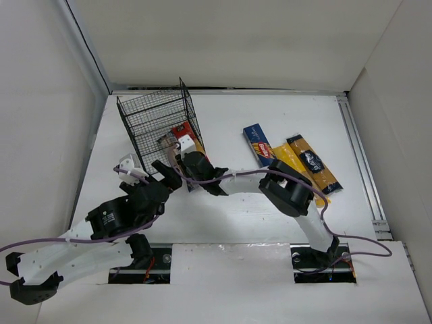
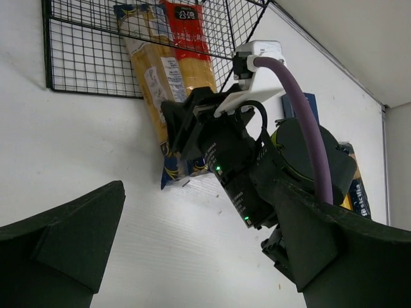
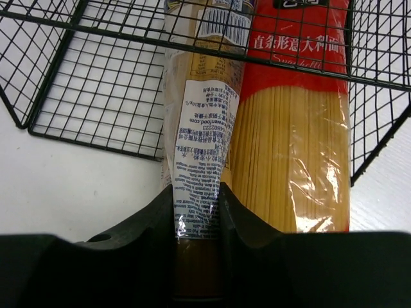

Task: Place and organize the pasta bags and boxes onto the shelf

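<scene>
right fingers [image 3: 144, 247] pinch bag [image 3: 200, 141] at shelf [image 1: 156, 121] edge

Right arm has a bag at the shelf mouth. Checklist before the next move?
1. Right gripper hold on the clear tan-labelled bag: ok, fingers clamp both sides.
2. Bag's far end in the shelf: ok, it runs behind a wire bar.
3. Fit beside the red-and-yellow bag: ok, side by side and touching.
4. Left gripper free: ok, open and holding nothing.
5. Arm spacing: not ok, the left gripper sits close to the right wrist.
6. Room deeper in the shelf: cannot tell.
</scene>
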Robot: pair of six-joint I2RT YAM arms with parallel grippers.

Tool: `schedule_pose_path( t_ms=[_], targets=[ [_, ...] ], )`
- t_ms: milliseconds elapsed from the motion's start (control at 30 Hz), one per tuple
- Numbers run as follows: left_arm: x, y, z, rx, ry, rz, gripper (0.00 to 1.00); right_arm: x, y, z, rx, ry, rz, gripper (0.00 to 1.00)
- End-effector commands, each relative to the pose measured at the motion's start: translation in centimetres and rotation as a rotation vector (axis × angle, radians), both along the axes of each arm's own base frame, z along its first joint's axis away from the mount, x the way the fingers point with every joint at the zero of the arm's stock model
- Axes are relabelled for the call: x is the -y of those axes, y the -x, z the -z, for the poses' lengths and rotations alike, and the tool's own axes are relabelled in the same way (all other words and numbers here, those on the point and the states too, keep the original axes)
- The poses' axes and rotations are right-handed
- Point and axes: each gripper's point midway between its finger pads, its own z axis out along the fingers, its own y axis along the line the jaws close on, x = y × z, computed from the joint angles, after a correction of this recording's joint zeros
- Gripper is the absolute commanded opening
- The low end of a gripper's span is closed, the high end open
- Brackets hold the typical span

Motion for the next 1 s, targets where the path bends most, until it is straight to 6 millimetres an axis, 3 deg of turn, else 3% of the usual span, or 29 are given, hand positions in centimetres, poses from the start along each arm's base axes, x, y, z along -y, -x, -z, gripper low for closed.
schedule_pose_path(
  t_ms=[0, 33, 167, 200, 233, 300, 367, 433, 467, 533, 567, 667, 700, 733, 767, 800, 833, 867, 900, 933, 967],
  targets=[
    [0.0, 0.0, 0.0, 0.004, 0.025, -0.011, 1.00, -2.7, -2.6, -10.2, 0.194, -0.275, 0.035, 0.36],
    [0.0, 0.0, 0.0, 0.004, 0.025, -0.011, 1.00, -2.9, -2.8, -9.9, 0.199, -0.263, 0.032, 0.58],
    [-0.2, 0.1, -0.1, 0.000, 0.017, -0.011, 1.00, -3.1, -1.3, -10.3, 0.205, -0.239, -0.067, 0.99],
    [-0.2, 0.1, -0.6, 0.006, 0.028, -0.011, 1.00, -2.6, -0.8, -12.3, 0.226, -0.254, -0.079, 1.00],
    [-0.2, 0.1, -0.6, 0.006, 0.028, -0.011, 1.00, -1.5, -0.2, -11.3, 0.215, -0.221, -0.082, 1.00],
    [-0.2, -0.1, -1.3, 0.022, 0.047, -0.018, 1.00, 0.7, 0.6, -11.8, 0.213, -0.210, -0.058, 1.00],
    [0.2, -0.3, -1.9, 0.040, 0.028, 0.001, 1.00, 4.5, 2.2, -12.4, 0.204, -0.182, -0.020, 1.00],
    [2.0, -0.9, -2.3, 0.049, 0.030, 0.036, 1.00, 8.4, 2.5, -12.4, 0.192, -0.127, 0.062, 1.00],
    [2.8, -1.0, -2.3, 0.045, 0.028, 0.062, 1.00, 11.6, 3.9, -11.6, 0.138, -0.057, 0.098, 1.00],
    [4.9, -2.0, -2.0, 0.039, -0.014, 0.098, 1.00, 17.3, 3.6, -10.8, 0.095, 0.023, 0.244, 1.00],
    [5.9, -2.4, -1.8, 0.030, -0.018, 0.107, 1.00, 21.1, 4.7, -9.6, 0.042, 0.075, 0.292, 1.00],
    [9.4, -4.1, -1.4, -0.002, -0.061, 0.152, 1.00, 29.7, 3.7, -7.3, -0.097, 0.079, 0.414, 1.00],
    [10.7, -4.7, -2.0, 0.003, -0.054, 0.178, 1.00, 33.0, 4.8, -6.5, -0.150, 0.099, 0.444, 1.00],
    [12.5, -4.9, -1.7, -0.018, -0.040, 0.244, 1.00, 35.1, 5.1, -6.4, -0.178, 0.096, 0.476, 1.00],
    [14.7, -5.9, -0.9, -0.023, -0.052, 0.283, 1.00, 38.2, 4.9, -6.8, -0.191, 0.100, 0.548, 1.00],
    [16.1, -6.5, -1.3, -0.019, -0.035, 0.311, 1.00, 40.3, 6.2, -7.5, -0.192, 0.137, 0.569, 1.00],
    [18.8, -7.0, 0.0, -0.048, -0.026, 0.365, 1.00, 42.8, 6.6, -7.8, -0.193, 0.160, 0.636, 1.00],
    [19.9, -7.2, 0.8, -0.071, -0.045, 0.393, 1.00, 43.4, 7.1, -8.7, -0.180, 0.175, 0.642, 1.00],
    [21.3, -7.6, 1.2, -0.082, -0.040, 0.415, 1.00, 45.5, 7.5, -9.3, -0.185, 0.189, 0.707, 1.00],
    [23.3, -8.1, -0.3, -0.074, -0.009, 0.447, 1.00, 47.0, 8.7, -10.3, -0.193, 0.215, 0.743, 1.00],
    [24.5, -8.8, -0.1, -0.082, -0.005, 0.443, 1.00, 48.2, 9.3, -10.8, -0.193, 0.229, 0.777, 1.00]
  ],
)
